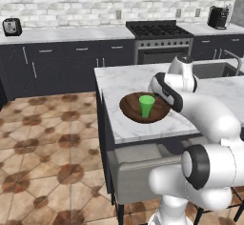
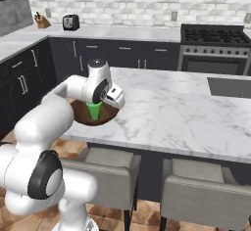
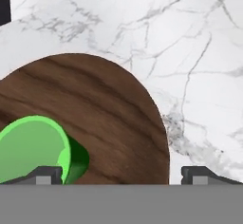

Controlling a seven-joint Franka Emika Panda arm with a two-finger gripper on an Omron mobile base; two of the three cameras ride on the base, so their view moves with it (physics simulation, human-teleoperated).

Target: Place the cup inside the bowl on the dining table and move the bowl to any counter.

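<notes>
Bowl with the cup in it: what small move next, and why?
Probably shift the open end effector sideways to straddle the bowl rim, then close. The cup already stands upright inside the bowl on the dining table, and nothing is gripped; the bowl must go to a counter.

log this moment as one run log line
cup: upright in bowl | bowl: on dining table | gripper: open, over bowl

White brick wall [image 1: 71, 9], patterned tile floor [image 1: 47, 171] (brown), grey stools [image 2: 206, 196]
</notes>
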